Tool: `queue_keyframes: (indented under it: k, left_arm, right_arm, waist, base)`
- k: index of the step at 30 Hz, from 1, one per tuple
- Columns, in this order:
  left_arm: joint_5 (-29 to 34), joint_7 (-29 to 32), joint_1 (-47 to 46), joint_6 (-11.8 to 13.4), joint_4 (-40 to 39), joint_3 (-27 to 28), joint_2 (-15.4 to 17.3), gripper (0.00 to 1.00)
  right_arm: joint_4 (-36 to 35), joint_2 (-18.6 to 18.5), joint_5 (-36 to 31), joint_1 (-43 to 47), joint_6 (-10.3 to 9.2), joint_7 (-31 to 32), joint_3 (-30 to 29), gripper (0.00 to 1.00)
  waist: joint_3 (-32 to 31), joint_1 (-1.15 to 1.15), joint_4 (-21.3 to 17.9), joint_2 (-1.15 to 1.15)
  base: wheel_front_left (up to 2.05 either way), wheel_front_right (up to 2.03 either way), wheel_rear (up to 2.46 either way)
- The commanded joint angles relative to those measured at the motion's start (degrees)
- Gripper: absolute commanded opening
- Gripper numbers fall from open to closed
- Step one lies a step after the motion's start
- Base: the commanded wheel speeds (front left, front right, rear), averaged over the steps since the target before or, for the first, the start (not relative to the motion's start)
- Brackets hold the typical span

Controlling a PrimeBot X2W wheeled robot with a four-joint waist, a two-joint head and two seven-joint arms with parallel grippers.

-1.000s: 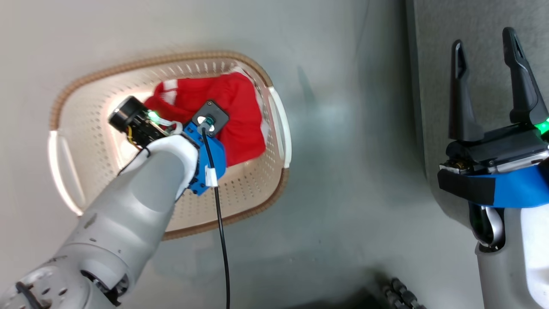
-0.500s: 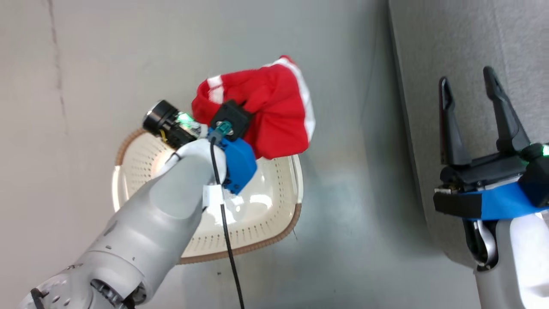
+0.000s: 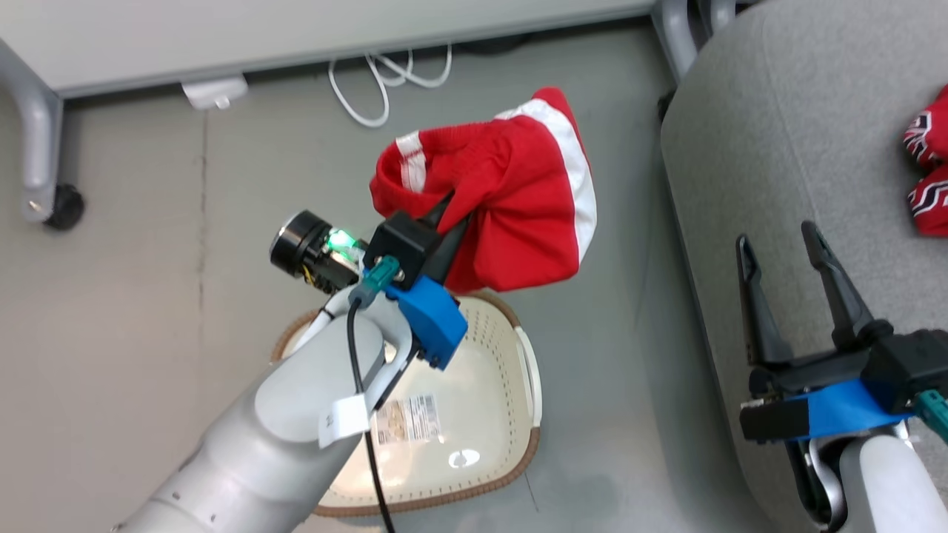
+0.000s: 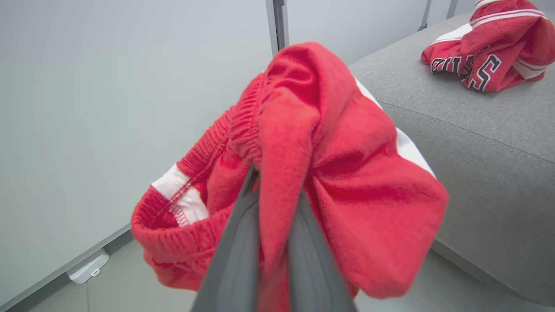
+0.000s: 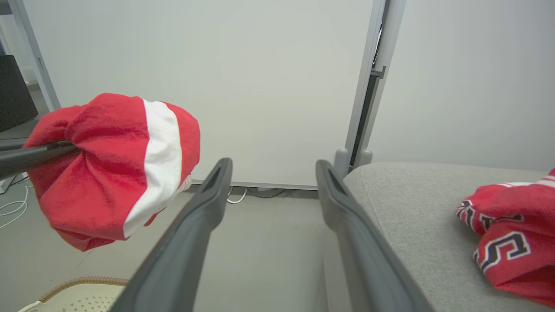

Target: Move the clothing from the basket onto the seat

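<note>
a red garment with a white stripe is pinched in the left end effector, whose jaws are closed almost fully on a fold of the fabric. the bundle is held in the air above the floor, past the far rim of the basket and just left of the seat, touching neither. in the left wrist view the cloth is seen draped over both fingers, with its ribbed waistband hanging to the left. the basket is set on the floor under the left forearm, and a paper label is seen on its bottom. a second garment, red with black-and-white lettering, is crumpled on the seat, well in from its left edge. the right end effector is held over the seat near that left edge, its jaws spread wide and empty, well apart from both garments.
</note>
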Motion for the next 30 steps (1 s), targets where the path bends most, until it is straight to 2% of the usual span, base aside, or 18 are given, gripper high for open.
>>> queue_keyframes:
  k: [1, 13, 24, 30]
  left_arm:
    - [0.80, -0.28, 1.75, 0.47, -1.39, 0.83, 0.47, 0.00]
    - [2.27, -0.28, 10.35, 1.49, -8.01, 3.77, 2.58, 0.00]
    - [2.97, -0.29, 11.73, 1.72, -9.33, 4.44, 3.13, 0.00]
    - [3.51, -0.29, 10.38, 1.32, -9.65, 4.29, 2.50, 0.00]
  right_arm:
    - [0.46, -0.15, 0.24, 1.63, 0.01, -0.03, -0.05, 1.00]
    - [2.32, 0.42, 0.99, 7.64, 0.01, -0.03, 0.57, 1.00]
    - [2.91, 0.52, 2.27, 7.43, 0.01, -0.03, 2.00, 1.00]
    - [4.74, 0.90, 5.29, 6.51, 0.01, -0.03, 6.00, 1.00]
  waist:
    - [-4.20, 0.02, 0.94, 0.00]
    - [-11.78, 0.02, 1.72, 0.00]
    - [-12.53, 0.02, 1.62, 0.00]
    - [-12.13, 0.02, 2.23, 0.00]
  base:
    - [0.00, 0.00, 0.00]
    - [0.00, 0.00, 0.00]
    - [0.00, 0.00, 0.00]
    - [0.00, 0.00, 0.00]
